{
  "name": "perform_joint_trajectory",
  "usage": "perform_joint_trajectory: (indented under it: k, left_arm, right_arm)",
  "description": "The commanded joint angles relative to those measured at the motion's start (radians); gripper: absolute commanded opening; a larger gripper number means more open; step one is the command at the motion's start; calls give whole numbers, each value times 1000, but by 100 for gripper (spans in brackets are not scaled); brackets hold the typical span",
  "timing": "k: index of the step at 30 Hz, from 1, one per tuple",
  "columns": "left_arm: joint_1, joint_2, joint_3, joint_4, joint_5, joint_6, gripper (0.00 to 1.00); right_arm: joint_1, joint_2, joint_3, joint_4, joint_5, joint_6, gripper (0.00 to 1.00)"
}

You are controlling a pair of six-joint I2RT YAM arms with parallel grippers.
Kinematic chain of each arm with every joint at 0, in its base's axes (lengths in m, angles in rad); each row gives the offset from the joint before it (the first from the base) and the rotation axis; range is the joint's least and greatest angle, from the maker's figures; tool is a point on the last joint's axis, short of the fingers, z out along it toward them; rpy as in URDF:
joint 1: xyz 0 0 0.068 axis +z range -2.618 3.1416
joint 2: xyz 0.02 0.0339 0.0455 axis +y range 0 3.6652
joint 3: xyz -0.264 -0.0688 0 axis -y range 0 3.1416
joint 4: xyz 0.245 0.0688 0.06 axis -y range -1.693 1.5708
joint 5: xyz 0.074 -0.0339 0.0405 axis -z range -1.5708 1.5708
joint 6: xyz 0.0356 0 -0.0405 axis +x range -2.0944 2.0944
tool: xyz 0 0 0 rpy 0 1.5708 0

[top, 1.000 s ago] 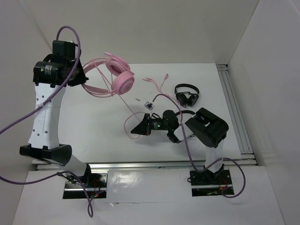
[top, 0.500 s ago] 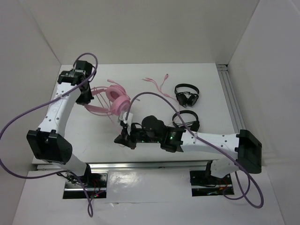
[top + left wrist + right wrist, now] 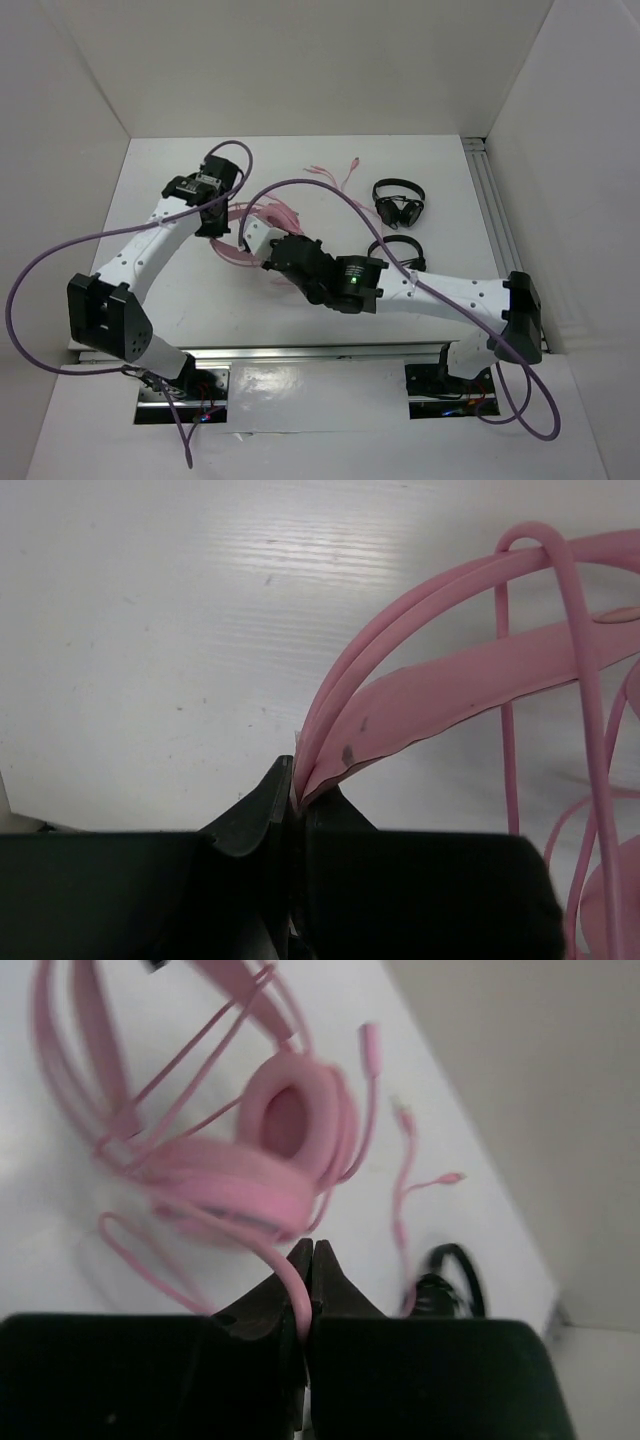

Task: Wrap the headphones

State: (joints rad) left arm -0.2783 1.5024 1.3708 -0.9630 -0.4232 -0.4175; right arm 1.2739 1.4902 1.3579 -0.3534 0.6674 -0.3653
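— Above the table, what do you have?
— I see a white table (image 3: 420, 160) boxed in by plain white walls (image 3: 300, 60) on the left, far and right sides. A metal rail (image 3: 497, 225) runs along its right edge. The pink headphones (image 3: 285, 213) are left of centre, mostly hidden under both arms. The left gripper (image 3: 218, 228) and right gripper (image 3: 247, 243) meet over them. One black headset (image 3: 398, 203) sits to the right, and a second black headset (image 3: 398, 258) is nearer to me.
— And the left wrist?
— My left jaws are clamped on the pink headband (image 3: 420, 685), over a white surface marked with fine scuffs and specks.
— Right wrist?
— The jaws are together, pinching the thin pink cable (image 3: 283, 1272). An earcup (image 3: 288, 1125) shows beyond, blurred. A pale wall (image 3: 520, 1050) rises at the far right.
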Motion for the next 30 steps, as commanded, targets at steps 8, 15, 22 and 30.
perform_joint_trajectory:
  k: [8, 15, 22, 30]
  left_arm:
    - [-159, -240, -78, 75, 0, 85, 0]
    - [-298, -300, -59, 15, 24, 94, 0]
    - [-410, -340, -17, -54, 72, 114, 0]
    - [-472, -384, 220, -198, 38, 66, 0]
  right_arm:
    - [-259, -168, -120, 475, 22, -52, 23]
    - [-390, -139, -109, 456, -333, 101, 23]
    - [-485, -68, -89, 497, -586, 198, 26]
    - [-594, 44, -177, 687, -932, 397, 21]
